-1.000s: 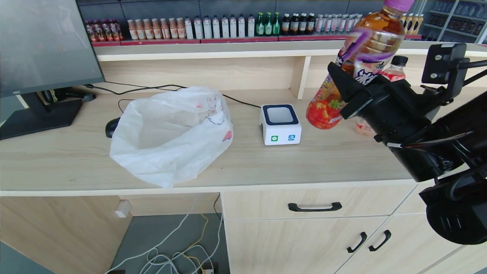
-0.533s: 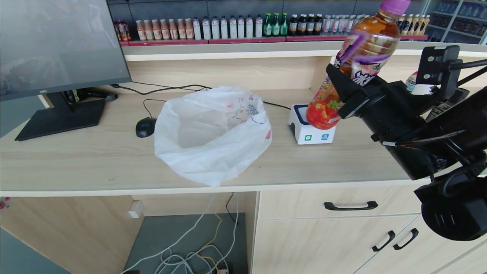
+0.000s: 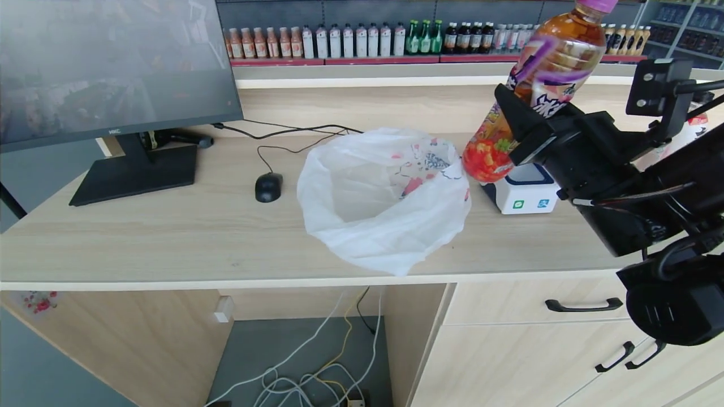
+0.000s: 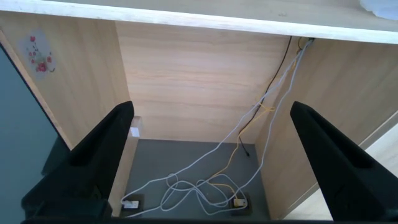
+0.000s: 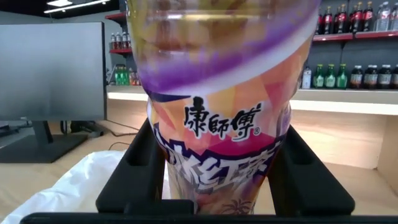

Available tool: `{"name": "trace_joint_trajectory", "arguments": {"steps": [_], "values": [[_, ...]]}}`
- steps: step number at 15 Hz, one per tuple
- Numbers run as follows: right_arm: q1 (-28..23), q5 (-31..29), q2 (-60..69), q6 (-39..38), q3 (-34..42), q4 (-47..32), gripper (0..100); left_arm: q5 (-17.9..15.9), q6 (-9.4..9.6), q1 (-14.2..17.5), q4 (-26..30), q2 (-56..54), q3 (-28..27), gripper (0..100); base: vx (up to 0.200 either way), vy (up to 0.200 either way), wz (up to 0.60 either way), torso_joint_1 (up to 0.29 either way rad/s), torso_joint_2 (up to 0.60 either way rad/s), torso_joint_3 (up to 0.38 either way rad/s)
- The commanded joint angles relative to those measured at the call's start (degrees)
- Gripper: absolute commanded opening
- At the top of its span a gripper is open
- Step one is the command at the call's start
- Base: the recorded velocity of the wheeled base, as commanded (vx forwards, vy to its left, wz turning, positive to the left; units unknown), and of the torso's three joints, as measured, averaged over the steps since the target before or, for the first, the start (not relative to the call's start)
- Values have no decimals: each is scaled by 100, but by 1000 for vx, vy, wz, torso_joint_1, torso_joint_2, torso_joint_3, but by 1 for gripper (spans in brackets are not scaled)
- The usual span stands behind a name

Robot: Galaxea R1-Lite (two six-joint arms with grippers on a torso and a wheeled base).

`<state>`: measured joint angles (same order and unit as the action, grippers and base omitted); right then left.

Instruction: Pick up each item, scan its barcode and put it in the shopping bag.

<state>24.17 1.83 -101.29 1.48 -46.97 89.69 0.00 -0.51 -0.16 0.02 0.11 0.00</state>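
My right gripper [image 3: 523,133] is shut on a tea bottle [image 3: 534,85] with a purple cap and a purple-and-orange label, held tilted above the counter. Its base hangs over the gap between the white shopping bag [image 3: 384,198] and the white barcode scanner [image 3: 523,192]. In the right wrist view the bottle [image 5: 217,106] sits between the black fingers [image 5: 140,165]. The bag stands open on the counter [image 3: 169,237], just left of the scanner. My left gripper [image 4: 211,162] is open, down below the counter's edge in front of the open cabinet bay with its cables.
A monitor [image 3: 107,62] on a black stand occupies the counter's left rear, with a black mouse [image 3: 268,186] and cables beside it. Another bottle [image 3: 687,133] stands at the far right behind my right arm. Drawers [image 3: 582,305] sit below on the right. Shelves of bottles [image 3: 362,39] line the back.
The whole head view has shifted, so the camera has moved. Relative to the counter, the bottle's base has gone from right of the scanner to its left, close to the bag.
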Motion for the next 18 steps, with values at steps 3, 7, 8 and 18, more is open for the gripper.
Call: {"name": "trace_joint_trajectory", "arguments": {"steps": [3, 7, 8, 18], "values": [[-62, 19, 136, 362, -190, -127, 0, 0, -2, 7, -2, -2, 0, 100, 0, 0, 0, 0, 0, 0], [-36, 46, 488, 890, -770, -1050, 0, 0, -2, 7, -2, -2, 0, 100, 0, 0, 0, 0, 0, 0], [175, 46, 628, 977, -1051, -1630, 0, 0, -2, 7, -2, -2, 0, 100, 0, 0, 0, 0, 0, 0], [843, 2, -690, 811, -3538, -3932, 0, 0, -2, 7, -2, -2, 0, 100, 0, 0, 0, 0, 0, 0]]}}
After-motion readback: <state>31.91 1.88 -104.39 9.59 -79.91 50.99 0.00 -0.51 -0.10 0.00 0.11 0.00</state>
